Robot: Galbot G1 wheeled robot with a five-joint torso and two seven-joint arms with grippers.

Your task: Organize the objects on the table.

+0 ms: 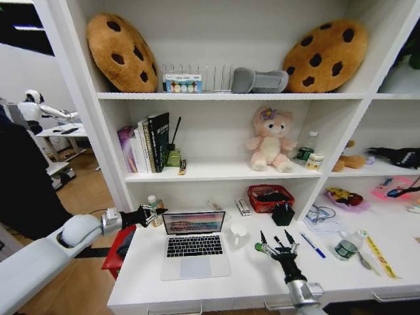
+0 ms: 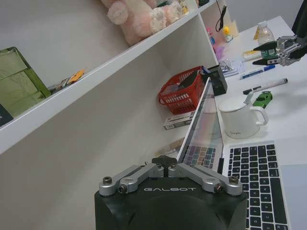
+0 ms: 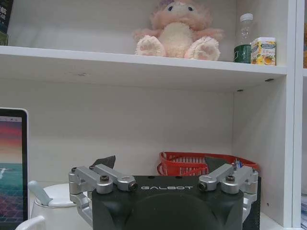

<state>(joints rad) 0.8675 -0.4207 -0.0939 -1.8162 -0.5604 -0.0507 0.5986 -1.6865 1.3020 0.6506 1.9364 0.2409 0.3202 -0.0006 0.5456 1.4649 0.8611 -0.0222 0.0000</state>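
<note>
Laptop (image 1: 194, 246) and toy car (image 2: 262, 98) beside mug (image 2: 240, 120).

The word "GALBOT" is printed in pale capital letters on the black body of the left gripper (image 2: 165, 162), just behind its fingers, which are closed together. The same word "GALBOT" appears on the black body of the right gripper (image 3: 160, 165), centred between its 2 spread finger mounts. A white mug (image 2: 241, 121), ahead of the left gripper and beside the laptop (image 2: 249, 163) screen, carries a small line of grey lettering low on its side, too small to read. Book spines (image 1: 149, 142) and a small box (image 3: 263, 51) on the shelves show print that cannot be read.
</note>
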